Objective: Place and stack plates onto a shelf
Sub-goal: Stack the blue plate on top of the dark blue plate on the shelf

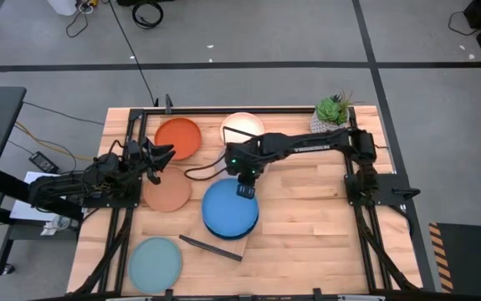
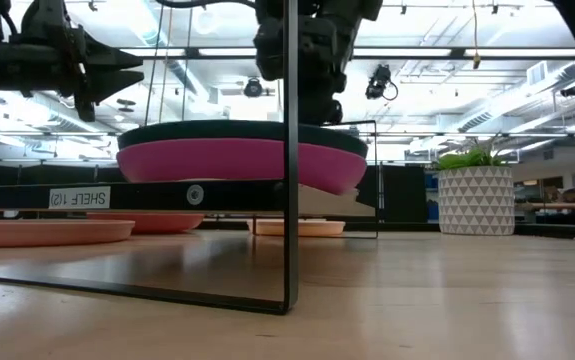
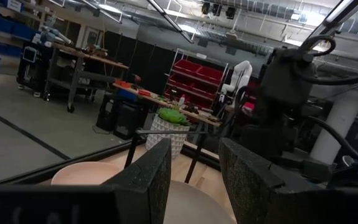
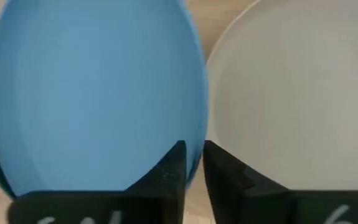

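Right pincer [image 1: 246, 189] at far rim of blue plate [image 1: 230, 208]; in your right wrist view fingers nearly pressed together, narrow gap, whether they pinch rim cannot tell. Blue plate tops stack on shelf [image 2: 157, 195]; low view shows pink plate [image 2: 237, 162] under dark teal plate [image 2: 237, 129]. Shelf board mostly hidden from above. Left pincer [image 1: 163, 155] spread, raised between orange plate [image 1: 178, 137] and peach plate [image 1: 167, 191]. Cream plate [image 1: 242, 125] partly hidden by right arm. Light blue plate [image 1: 155, 263] at near left of bench [image 1: 307, 217].
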